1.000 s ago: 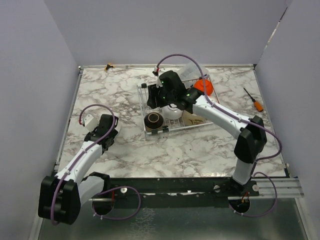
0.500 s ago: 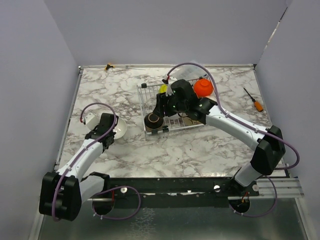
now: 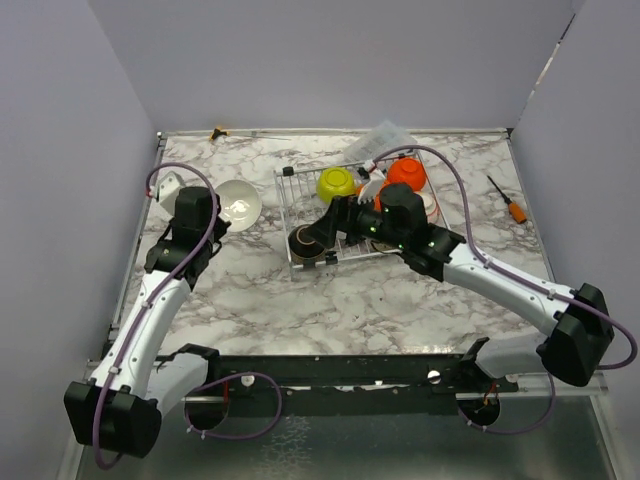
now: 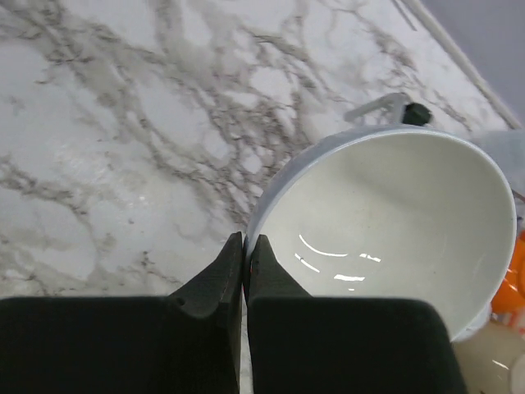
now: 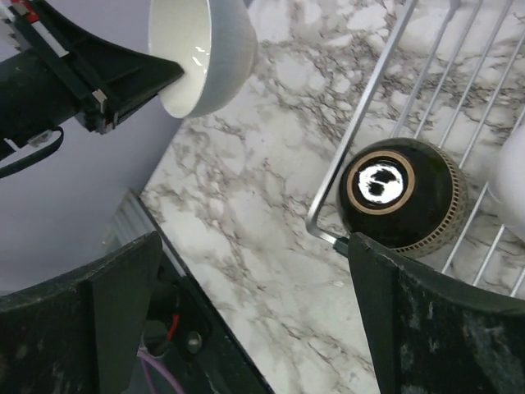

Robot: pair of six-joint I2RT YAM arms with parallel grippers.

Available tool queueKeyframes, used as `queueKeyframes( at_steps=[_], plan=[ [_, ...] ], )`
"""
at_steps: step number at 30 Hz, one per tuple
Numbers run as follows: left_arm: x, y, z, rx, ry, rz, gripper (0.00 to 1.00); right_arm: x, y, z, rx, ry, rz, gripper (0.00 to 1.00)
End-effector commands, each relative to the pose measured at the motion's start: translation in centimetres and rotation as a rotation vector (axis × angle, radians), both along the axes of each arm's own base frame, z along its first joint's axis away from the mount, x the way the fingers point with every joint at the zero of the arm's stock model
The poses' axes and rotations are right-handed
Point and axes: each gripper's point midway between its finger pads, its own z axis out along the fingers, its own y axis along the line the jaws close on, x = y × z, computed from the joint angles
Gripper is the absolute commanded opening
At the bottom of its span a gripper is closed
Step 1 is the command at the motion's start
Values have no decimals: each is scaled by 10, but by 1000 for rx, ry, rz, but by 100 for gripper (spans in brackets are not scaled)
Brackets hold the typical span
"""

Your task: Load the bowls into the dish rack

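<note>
While the dark brown bowl (image 5: pixel 402 193) and others are already seated in the dish rack (image 3: pixel 281 205), a white bowl (image 4: pixel 394 222) is pinched by its rim in the left gripper (image 4: pixel 246 246), left of the rack; the right gripper (image 5: pixel 250 275) is spread wide, empty, over the rack's near-left corner.

Left arm (image 3: pixel 150 310), right arm (image 3: pixel 500 280): white links, black joints. Thin purple cables (image 3: pixel 248 375) loop along each. Matte black, tapered fingers (image 4: pixel 215 287).
</note>
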Motion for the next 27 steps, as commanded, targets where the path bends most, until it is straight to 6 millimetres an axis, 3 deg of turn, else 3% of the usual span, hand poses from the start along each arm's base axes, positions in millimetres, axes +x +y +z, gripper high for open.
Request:
queueKeyframes(
  at_steps=[1, 6, 10, 20, 27],
  plan=[
    [15, -62, 53, -143, -98, -325, 0, -12, 5, 65, 322, -66, 0, 100],
    [13, -112, 85, -292, -143, -571, 0, -18, 4, 82, 427, -16, -12, 100],
    [9, -137, 98, -381, -144, -695, 0, -23, 5, 90, 484, -19, 12, 100],
    [9, -154, 98, -465, -152, -775, 0, -2, -4, 68, 439, 43, -137, 100],
    [7, -161, 96, -500, -142, -808, 0, -2, 3, 64, 441, 80, -119, 100]
  ],
)
